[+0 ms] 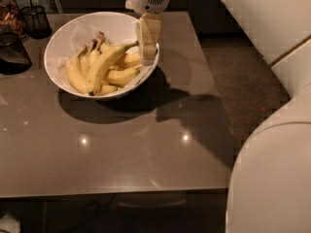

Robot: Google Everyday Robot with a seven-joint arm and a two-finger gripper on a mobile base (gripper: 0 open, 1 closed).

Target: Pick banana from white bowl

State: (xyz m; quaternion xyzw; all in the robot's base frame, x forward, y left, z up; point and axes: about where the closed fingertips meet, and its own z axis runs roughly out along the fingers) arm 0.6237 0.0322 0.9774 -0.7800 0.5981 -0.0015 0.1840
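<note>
The white bowl (65, 38) stands at the back left of the grey table. It holds several yellow bananas. The longest banana (104, 64) lies on top of the pile, running diagonally from the bowl's front up to the right, and its dark stem tip reaches the gripper. My gripper (148, 50) hangs at a slight tilt over the bowl's right rim, inside the rim, touching or nearly touching that stem tip. The banana rests on the other bananas.
A dark wire-mesh cup (36, 18) and a dark object (12, 52) stand at the table's far left. The table (121, 154) ends at the right beside carpeted floor (243, 76). My white body (272, 178) fills the lower right.
</note>
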